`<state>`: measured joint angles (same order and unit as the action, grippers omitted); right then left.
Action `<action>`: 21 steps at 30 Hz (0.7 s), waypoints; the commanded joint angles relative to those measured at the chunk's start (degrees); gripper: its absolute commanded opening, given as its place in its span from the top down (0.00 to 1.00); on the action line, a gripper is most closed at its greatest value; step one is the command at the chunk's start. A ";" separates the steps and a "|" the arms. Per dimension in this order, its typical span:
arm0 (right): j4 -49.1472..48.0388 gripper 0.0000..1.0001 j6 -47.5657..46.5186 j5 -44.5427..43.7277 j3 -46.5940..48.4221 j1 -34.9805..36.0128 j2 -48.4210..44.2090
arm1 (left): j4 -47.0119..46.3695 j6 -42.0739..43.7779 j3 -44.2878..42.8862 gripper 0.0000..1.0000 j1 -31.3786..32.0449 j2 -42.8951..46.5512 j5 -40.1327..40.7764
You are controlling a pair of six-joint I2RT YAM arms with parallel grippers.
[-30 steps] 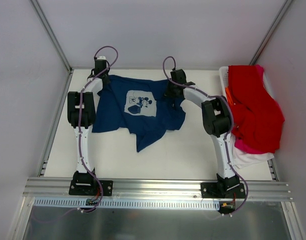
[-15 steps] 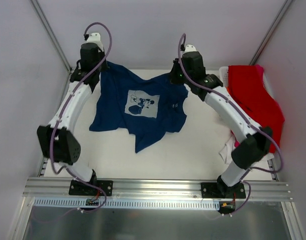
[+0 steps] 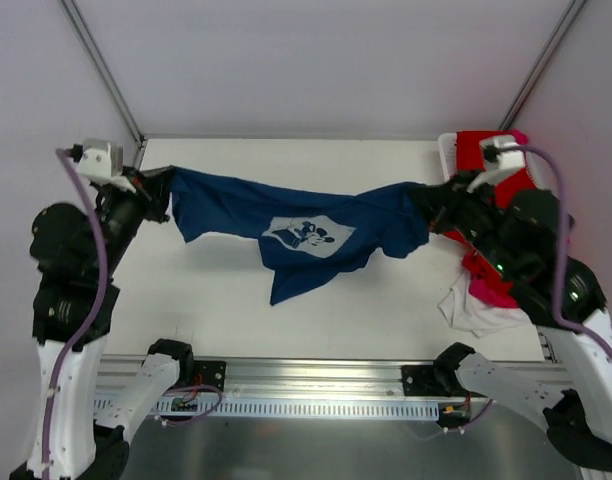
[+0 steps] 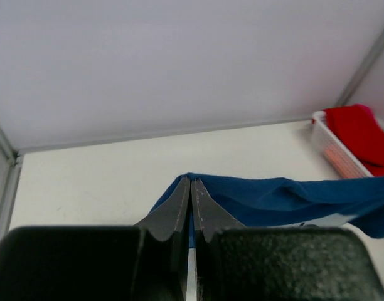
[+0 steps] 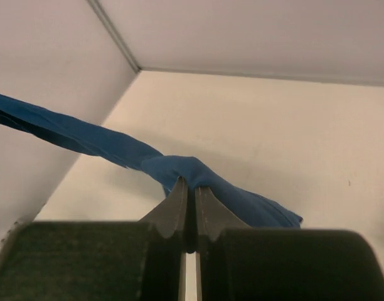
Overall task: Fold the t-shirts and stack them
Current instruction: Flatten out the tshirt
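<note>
Navy t-shirt [image 3: 304, 238] is stretched across mid frame. The left gripper [image 3: 161, 192], jaws pinched tight, clamps its left end; the right gripper [image 3: 424, 200], also pinched closed, clamps the right end. The middle sags toward the table [image 3: 386, 310]. A red t-shirt [image 3: 476, 150] lies over the white basket [image 3: 447, 148] at upper right, with a pink t-shirt [image 3: 491, 293] and a white t-shirt [image 3: 476, 318] below.
</note>
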<state>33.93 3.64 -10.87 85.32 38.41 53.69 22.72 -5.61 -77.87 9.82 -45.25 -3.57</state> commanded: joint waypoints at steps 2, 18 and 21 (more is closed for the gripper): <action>-7.54 1.00 -1.79 11.29 -7.68 0.35 -14.90 | 2.59 -1.69 0.96 1.00 0.55 10.43 -16.18; -17.85 1.00 9.45 43.75 8.71 -4.91 -27.59 | 3.03 -10.57 -16.36 1.00 0.46 25.30 -39.67; -16.19 0.99 8.15 39.10 9.34 -6.33 -27.24 | 2.94 -9.25 -12.67 1.00 0.55 26.53 -35.11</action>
<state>20.78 10.24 28.51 93.71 33.36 25.50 26.04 -14.22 -93.47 9.82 -18.55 -40.45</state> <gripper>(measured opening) 0.034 0.006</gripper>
